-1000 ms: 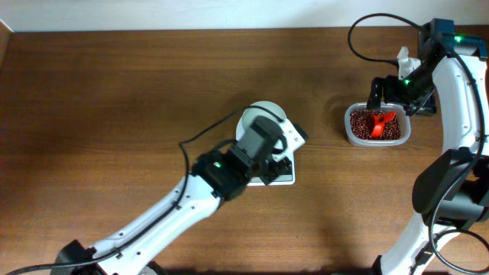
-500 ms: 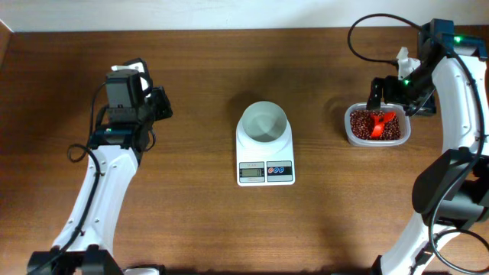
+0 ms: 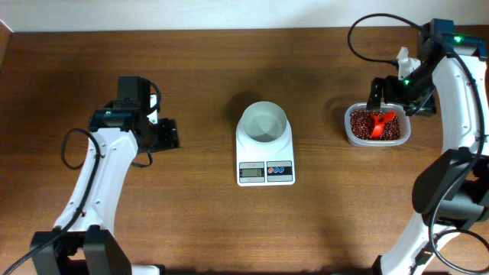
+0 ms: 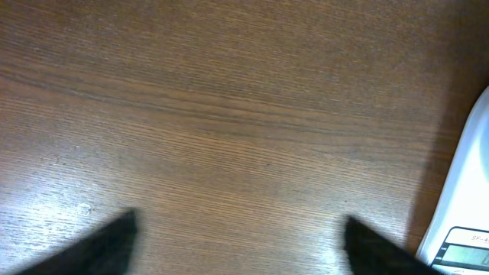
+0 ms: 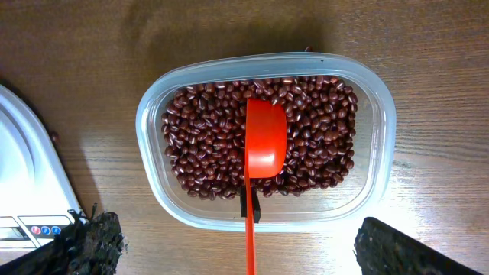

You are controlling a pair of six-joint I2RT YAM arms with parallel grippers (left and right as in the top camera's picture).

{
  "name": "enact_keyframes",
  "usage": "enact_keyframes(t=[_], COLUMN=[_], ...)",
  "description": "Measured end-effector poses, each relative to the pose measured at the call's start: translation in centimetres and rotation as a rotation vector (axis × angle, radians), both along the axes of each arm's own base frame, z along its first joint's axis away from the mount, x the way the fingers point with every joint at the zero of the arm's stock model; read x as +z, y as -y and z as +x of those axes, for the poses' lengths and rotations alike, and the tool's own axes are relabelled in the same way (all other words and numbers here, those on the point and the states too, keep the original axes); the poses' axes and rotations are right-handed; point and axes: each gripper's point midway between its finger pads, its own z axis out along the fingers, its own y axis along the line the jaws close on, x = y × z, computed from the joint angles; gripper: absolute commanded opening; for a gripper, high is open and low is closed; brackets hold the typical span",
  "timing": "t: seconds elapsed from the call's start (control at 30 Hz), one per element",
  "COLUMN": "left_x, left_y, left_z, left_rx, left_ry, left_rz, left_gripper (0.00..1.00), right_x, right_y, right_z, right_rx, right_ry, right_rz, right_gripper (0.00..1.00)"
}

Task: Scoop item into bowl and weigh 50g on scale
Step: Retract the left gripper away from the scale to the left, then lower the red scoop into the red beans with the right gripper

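Under spread right tool (image 5: 252, 241): beans (image 5: 206, 145) | left tool (image 4: 244, 246) spread, scale (image 4: 467, 195) nearby

— How is the left arm?
— Bent at the elbow, left claw (image 3: 168, 134) turned toward the middle, fingers (image 4: 107, 248) spread wide.
— And the right?
— Stretched far forward, right claw (image 3: 382, 96) aimed downward, its fingers (image 5: 88, 244) wide apart too

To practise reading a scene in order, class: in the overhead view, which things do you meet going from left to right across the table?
In order: left gripper → scale → clear tub holding the beans.
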Motion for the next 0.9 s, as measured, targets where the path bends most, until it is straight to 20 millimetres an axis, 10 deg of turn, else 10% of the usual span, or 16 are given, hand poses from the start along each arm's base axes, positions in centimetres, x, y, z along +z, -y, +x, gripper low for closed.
enact_keyframes(t=[0.4, 0.5, 0.6, 0.77, 0.9], left_x=[0.0, 0.0, 0.0, 0.0, 0.1], left_y=[0.0, 0.0, 0.0, 0.0, 0.0], left_z=[0.0, 0.0, 0.0, 0.0, 0.1], left_rx=[0.000, 0.000, 0.000, 0.000, 0.000], left_ry=[-0.001, -0.002, 0.000, 0.000, 0.001], left_rz=[0.000, 0.000, 0.000, 0.000, 0.000], left_gripper=[0.99, 0.99, 0.99, 0.99, 0.99], right_x=[0.0, 0.4, 0.6, 6.9, -0.4], right_y=[0.0, 0.5, 0.4, 0.5, 0.3], right_z=[0.0, 2.7, 2.1, -2.0, -3.2], right_rx=[0.000, 0.012, 0.002, -0.048, -0.065], right_ry=[0.000, 0.111, 0.088, 0.086, -0.032], right_rz=[0.000, -0.021, -0.015, -0.021, -0.003], right_gripper=[0.99, 0.99, 0.76, 0.74, 0.74])
